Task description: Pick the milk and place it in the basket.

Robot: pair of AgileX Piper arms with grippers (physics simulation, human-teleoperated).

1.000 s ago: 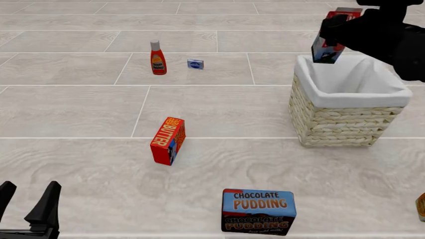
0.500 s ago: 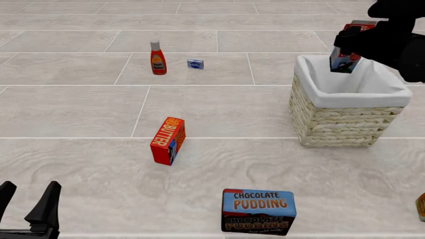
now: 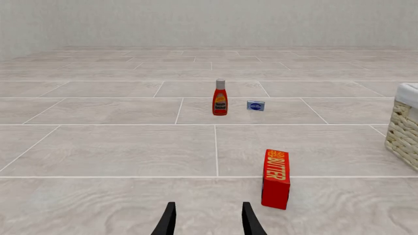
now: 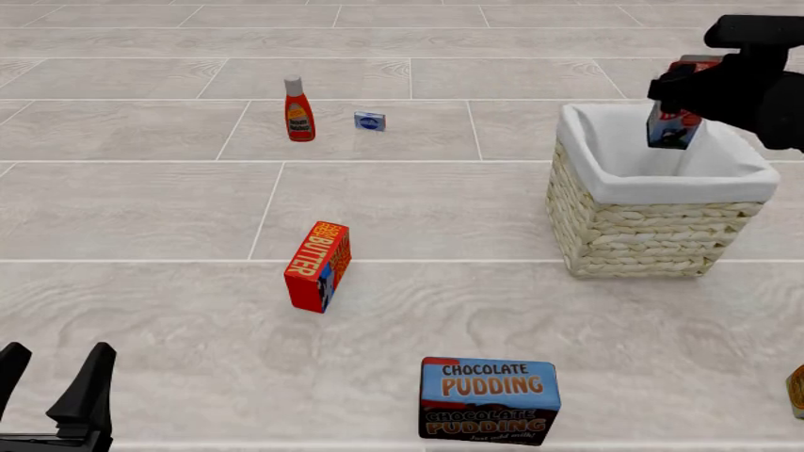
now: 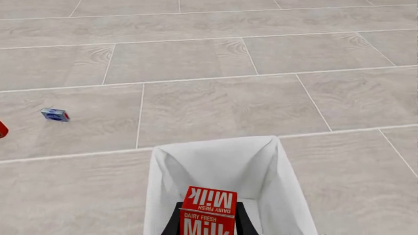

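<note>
The milk (image 4: pixel 672 127) is a small carton with a red top and blue and white lower part. My right gripper (image 4: pixel 676 99) is shut on it and holds it upright over the wicker basket (image 4: pixel 647 231), its lower end below the white-lined rim. The right wrist view shows the milk's red top (image 5: pixel 207 213) above the basket's white lining (image 5: pixel 222 169). My left gripper (image 4: pixel 51 386) is open and empty at the near left, low over the floor; its fingertips (image 3: pixel 168 220) show in the left wrist view.
A red Butter box (image 4: pixel 316 266) stands mid-floor. A ketchup bottle (image 4: pixel 297 110) and a small blue packet (image 4: pixel 369 121) stand farther back. A chocolate pudding box (image 4: pixel 489 398) sits at the near edge. An orange item (image 4: pixel 796 391) peeks in at the right edge.
My right gripper has moved right and down with the milk, from above the basket's far left corner to over its inside. The left arm has not moved.
</note>
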